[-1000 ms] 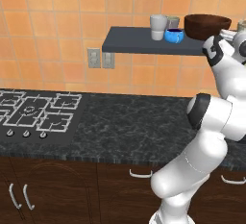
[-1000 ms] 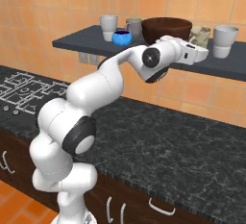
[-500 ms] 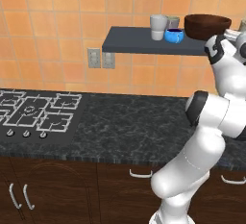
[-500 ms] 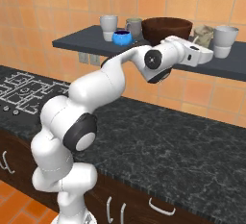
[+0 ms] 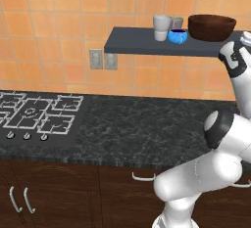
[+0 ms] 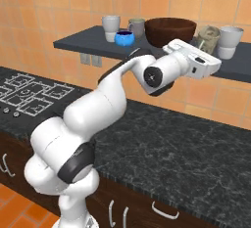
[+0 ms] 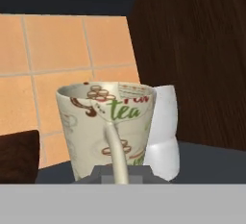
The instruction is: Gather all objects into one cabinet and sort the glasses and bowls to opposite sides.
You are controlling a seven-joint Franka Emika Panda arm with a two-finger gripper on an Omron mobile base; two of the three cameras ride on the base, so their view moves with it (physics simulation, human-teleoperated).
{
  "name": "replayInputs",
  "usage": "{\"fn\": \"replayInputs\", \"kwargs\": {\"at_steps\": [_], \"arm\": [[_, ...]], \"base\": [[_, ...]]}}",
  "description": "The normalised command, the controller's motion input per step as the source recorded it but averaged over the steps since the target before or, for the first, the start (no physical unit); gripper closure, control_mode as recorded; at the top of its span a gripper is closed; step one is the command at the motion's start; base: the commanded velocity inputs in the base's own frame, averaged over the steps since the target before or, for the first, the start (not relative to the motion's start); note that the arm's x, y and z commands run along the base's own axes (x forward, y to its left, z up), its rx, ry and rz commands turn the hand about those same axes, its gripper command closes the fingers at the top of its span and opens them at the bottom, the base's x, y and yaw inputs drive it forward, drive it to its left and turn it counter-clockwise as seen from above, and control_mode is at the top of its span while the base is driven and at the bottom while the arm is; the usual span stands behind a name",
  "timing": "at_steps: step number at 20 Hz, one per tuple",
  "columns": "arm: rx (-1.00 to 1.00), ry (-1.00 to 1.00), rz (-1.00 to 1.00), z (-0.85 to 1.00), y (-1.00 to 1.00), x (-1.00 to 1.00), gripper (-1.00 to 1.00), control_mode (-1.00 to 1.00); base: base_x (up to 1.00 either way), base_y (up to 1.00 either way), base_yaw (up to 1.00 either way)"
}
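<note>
In the left base view, the dark shelf board (image 5: pixel 147 42) hangs on the orange tiled wall (image 5: pixel 59 31) above the black bench (image 5: pixel 147 124), with a gas hob (image 5: pixel 34 117) at the left. On the shelf stand a pale cup (image 5: pixel 161 28), a second cup (image 5: pixel 177 22) behind it, the small blue bowl (image 5: pixel 177 36) just beside them, and the big brown bowl (image 5: pixel 212 27) further right. In the right base view, the same row reads pale cup (image 6: pixel 111 28), grey cup (image 6: pixel 137 27), blue bowl (image 6: pixel 124 38) and brown bowl (image 6: pixel 170 31); the white arm (image 6: pixel 98 109) reaches up to the shelf (image 6: pixel 83 43), its hand at the beige patterned mug (image 6: pixel 208 38), which stands between the brown bowl and another pale cup (image 6: pixel 228 41). In the hand view, the mug (image 7: pixel 108 127) is very close and upright, its white handle (image 7: pixel 163 131) to the right and the brown bowl (image 7: pixel 197 59) behind; the jaws are in front of the mug, not on its rim.
</note>
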Motion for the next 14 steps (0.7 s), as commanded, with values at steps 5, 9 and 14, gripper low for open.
{"fn": "replayInputs", "kwargs": {"at_steps": [5,9,14], "arm": [[0.00,-0.02,0.01,0.00,0.00,-0.82,1.00,-1.00],[-0.01,0.00,0.05,0.00,0.07,-0.63,1.00,-1.00],[-0.07,0.00,0.18,0.00,0.51,-0.38,1.00,-1.00]], "base": [[0.00,0.00,0.00],[0.00,0.00,0.00],[0.00,0.00,0.00]]}}
